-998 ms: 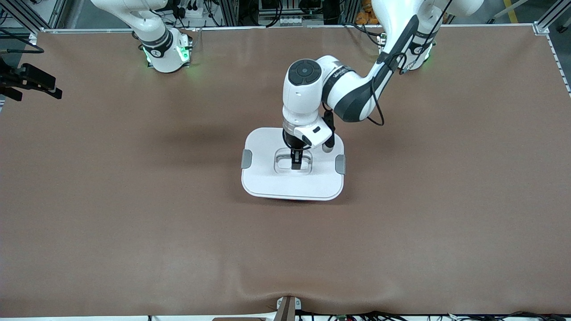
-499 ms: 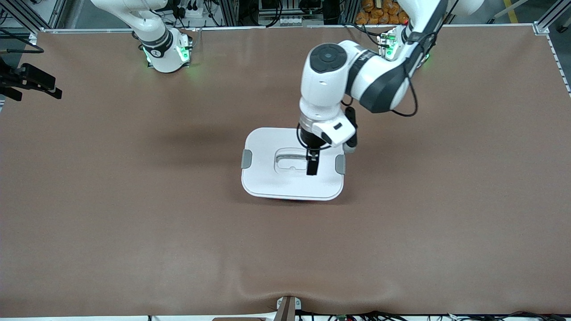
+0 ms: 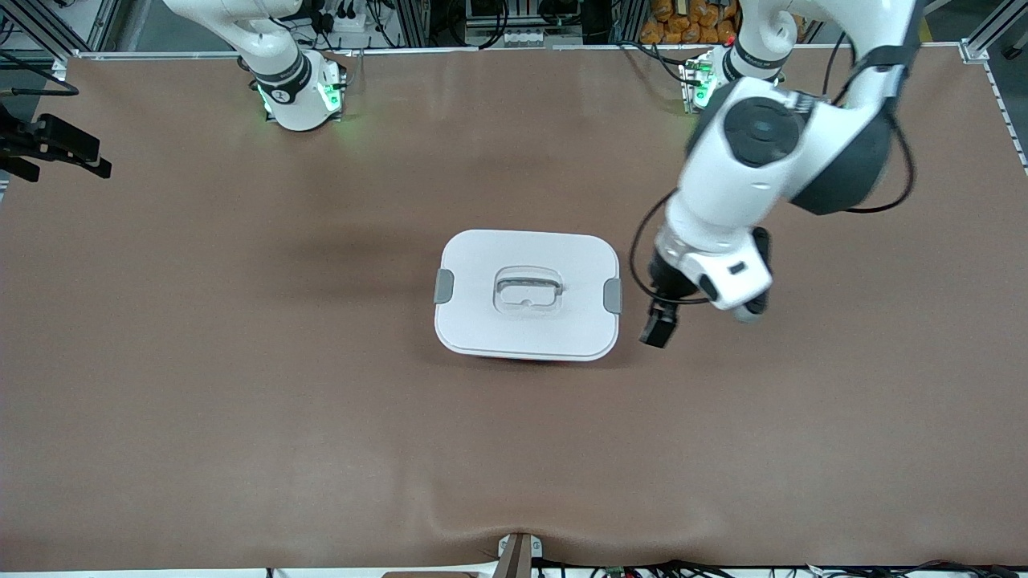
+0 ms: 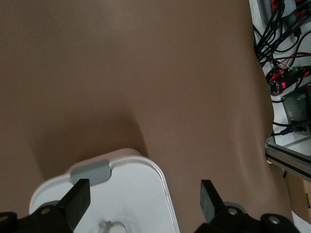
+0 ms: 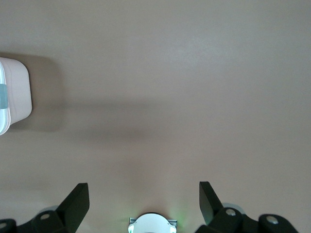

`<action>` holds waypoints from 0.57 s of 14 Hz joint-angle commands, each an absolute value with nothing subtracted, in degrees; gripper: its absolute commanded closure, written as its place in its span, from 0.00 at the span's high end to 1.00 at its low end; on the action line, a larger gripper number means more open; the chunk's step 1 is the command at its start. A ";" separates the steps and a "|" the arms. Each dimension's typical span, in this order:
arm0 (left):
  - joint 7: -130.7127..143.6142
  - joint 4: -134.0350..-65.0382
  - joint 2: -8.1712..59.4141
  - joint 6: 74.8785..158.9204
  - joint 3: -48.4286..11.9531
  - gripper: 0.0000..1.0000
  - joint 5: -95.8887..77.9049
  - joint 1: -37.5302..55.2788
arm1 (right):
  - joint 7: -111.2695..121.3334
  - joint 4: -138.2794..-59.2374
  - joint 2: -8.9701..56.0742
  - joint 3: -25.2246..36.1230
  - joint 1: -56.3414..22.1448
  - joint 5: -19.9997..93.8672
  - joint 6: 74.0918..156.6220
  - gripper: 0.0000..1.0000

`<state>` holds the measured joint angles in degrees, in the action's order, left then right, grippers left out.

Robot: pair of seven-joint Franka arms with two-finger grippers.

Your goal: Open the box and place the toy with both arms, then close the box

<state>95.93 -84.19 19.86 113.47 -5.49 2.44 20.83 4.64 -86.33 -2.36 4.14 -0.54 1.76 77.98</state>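
Hovering beside the box (image 3: 528, 294): left tool (image 3: 658, 327).

The box (image 3: 528, 294), white lid shut with grey side clips, sits flat mid-table.

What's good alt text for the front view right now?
A closed box, its white lid on with grey clips at both ends, sits mid-table. The left gripper hangs open over bare table beside the box, toward the left arm's end. The right arm waits at its base, its gripper at the left edge of this view.
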 commanded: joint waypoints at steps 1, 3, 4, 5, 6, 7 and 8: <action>84.60 -83.94 18.72 109.87 -5.80 1.00 1.23 16.98 | 3.96 -86.31 -3.25 3.16 0.53 0.88 77.61 1.00; 76.85 -83.76 18.37 108.29 -5.71 1.00 1.32 14.34 | 4.04 -86.31 -3.25 3.16 0.53 0.79 77.61 1.00; 73.34 -83.76 18.02 107.76 -5.71 1.00 1.41 12.93 | 4.04 -86.40 -3.25 3.16 0.61 0.79 77.61 1.00; 69.30 -83.76 17.93 107.23 -5.71 1.00 1.15 11.44 | 4.04 -86.40 -3.25 3.16 0.62 0.79 77.61 1.00; 65.69 -83.76 17.84 106.70 -5.71 1.00 1.14 10.12 | 3.96 -86.40 -3.25 3.16 0.53 0.88 77.61 1.00; 62.61 -83.76 17.67 106.44 -5.89 1.00 1.23 8.11 | 3.96 -86.40 -3.25 3.16 0.53 0.79 77.69 1.00; 59.01 -83.85 17.32 106.35 -6.76 1.00 1.14 5.91 | 3.96 -86.40 -3.25 3.16 0.53 0.79 77.70 1.00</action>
